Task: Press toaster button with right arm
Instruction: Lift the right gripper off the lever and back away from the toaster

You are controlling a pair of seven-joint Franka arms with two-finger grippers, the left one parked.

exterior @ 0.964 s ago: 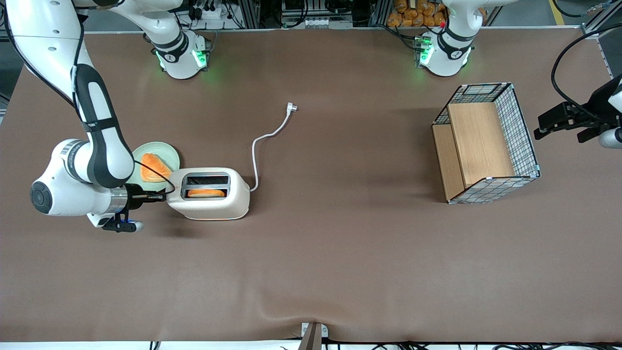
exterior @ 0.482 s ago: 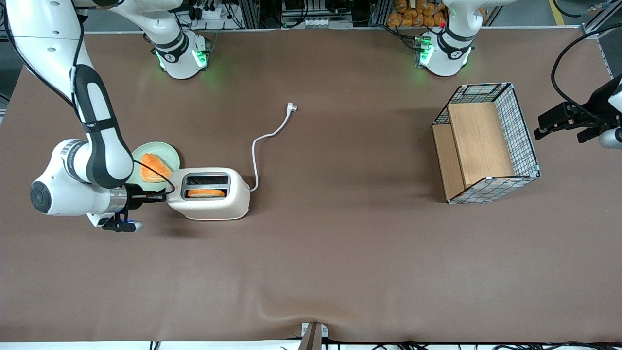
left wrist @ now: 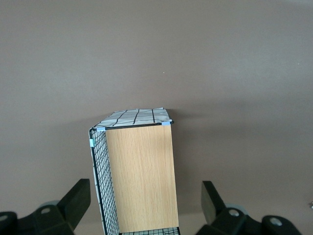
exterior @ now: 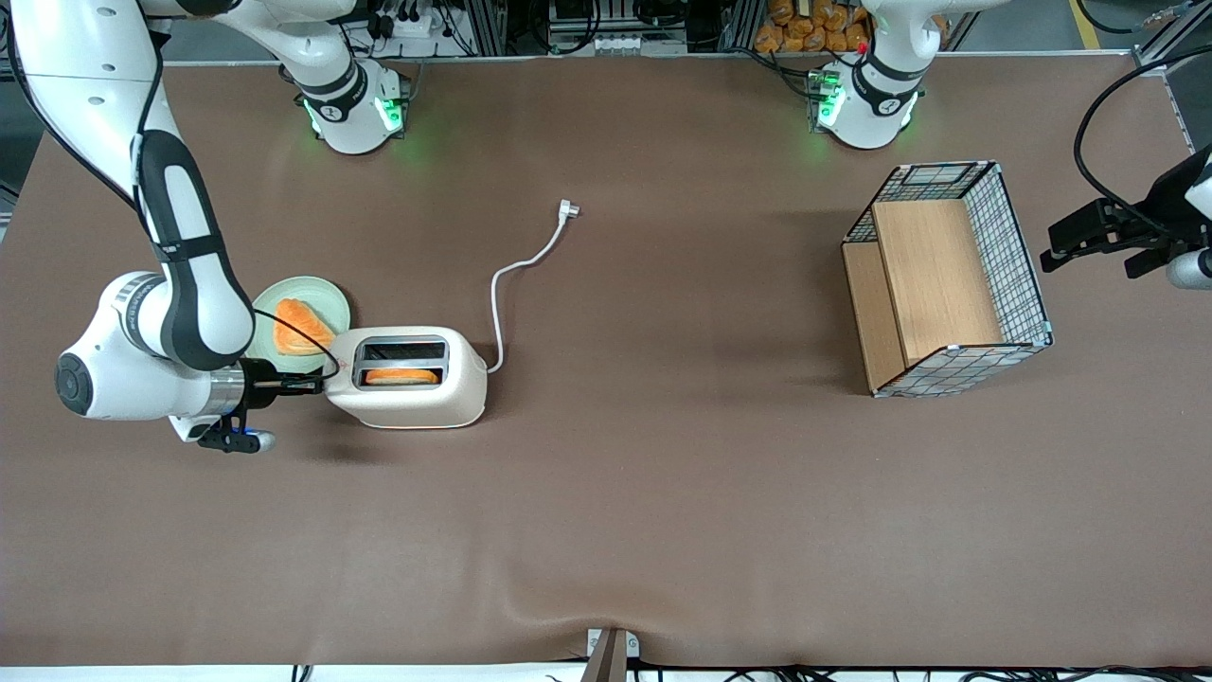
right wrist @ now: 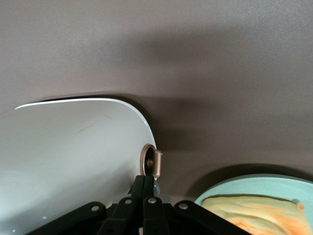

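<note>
So on the brown bench (exterior: 663,493) I have the toaster (exterior: 417,393) lying with its long axis pointing from the working arm's end toward the parked arm's, the right arm (exterior: 180,284) reaching steeply down at its short end face with the green plate (exterior: 327,296) just beside. My jaws (exterior: 305,382) are pressed together with nothing between them, tips right at that end. From the wrist, the bronze button (right wrist: 150,161) sits dead ahead, at the closed fingertips (right wrist: 146,182), so I judge the press runs down along the toaster's end.
</note>
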